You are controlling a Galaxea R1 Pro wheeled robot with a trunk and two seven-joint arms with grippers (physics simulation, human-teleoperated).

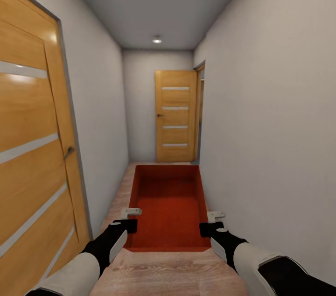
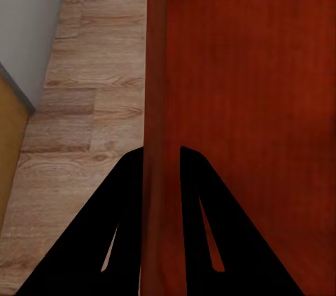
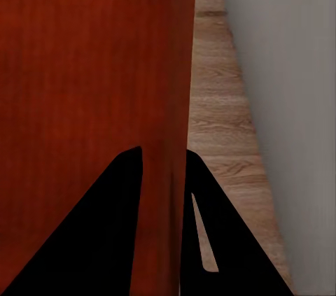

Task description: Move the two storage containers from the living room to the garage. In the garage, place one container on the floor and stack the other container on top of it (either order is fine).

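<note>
A red-orange open-topped storage container (image 1: 169, 202) hangs in front of me above the wood floor of a narrow hallway, carried between both arms. My left gripper (image 1: 129, 226) is shut on its left wall, and the left wrist view shows that wall (image 2: 155, 100) pinched between the black fingers (image 2: 119, 226). My right gripper (image 1: 208, 229) is shut on the right wall, seen as a red edge (image 3: 171, 100) between its fingers (image 3: 210, 240). The container's inside looks empty.
Grey walls (image 1: 275, 137) run close on both sides. A wooden door (image 1: 32, 156) with a handle stands near at the left. Another wooden door (image 1: 175, 116) closes the far end, beside an opening (image 1: 200, 114) at the right. Wood plank floor (image 1: 168, 272) lies below.
</note>
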